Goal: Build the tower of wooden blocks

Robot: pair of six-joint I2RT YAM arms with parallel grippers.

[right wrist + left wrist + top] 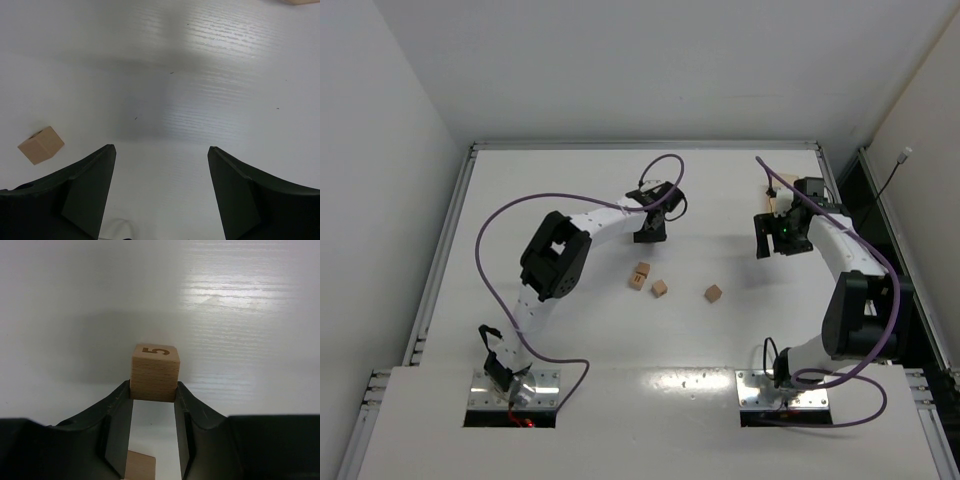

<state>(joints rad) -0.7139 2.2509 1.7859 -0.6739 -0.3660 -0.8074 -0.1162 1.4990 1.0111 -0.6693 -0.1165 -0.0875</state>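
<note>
**Near edge.** Arm bases, two: left arm base (510, 385) and right arm base (785, 385). Each is bolted to a metal plate set into the table (570, 340). Purple cables (520, 215), two, one looping up along each arm.

**Middle of table.** Wood blocks lying on the surface, three tan pieces in a loose row.
- The marked piece (640, 275) is on the left and carries dark marks. It reads taller than the others; from above I cannot tell whether it is one cube or a stack.
- The middle cube (660, 288) sits just beside it to the right.
- The right cube (713, 293) lies apart from both.

The right wrist view shows one tan cube (41, 145) tilted, off to the left of the fingers and not touching them.

**Beyond the row.**
- The left gripper (153, 387) hangs just past the marked piece, clamped on a fourth block, the numbered cube (155, 365), which has a "5" on its top face. A further tan block top (140, 467) shows low between the fingers.
- The right gripper (161, 148) stands over bare table on the right side, its jaws spread wide and holding nothing.
- A tan wooden edge (775, 203) is mostly hidden behind the right gripper.

**Surface and room.** The tabletop is white and faintly grained, with glare. A metal rail (445, 250) frames it, and plain white walls (410, 100) stand around it.
</note>
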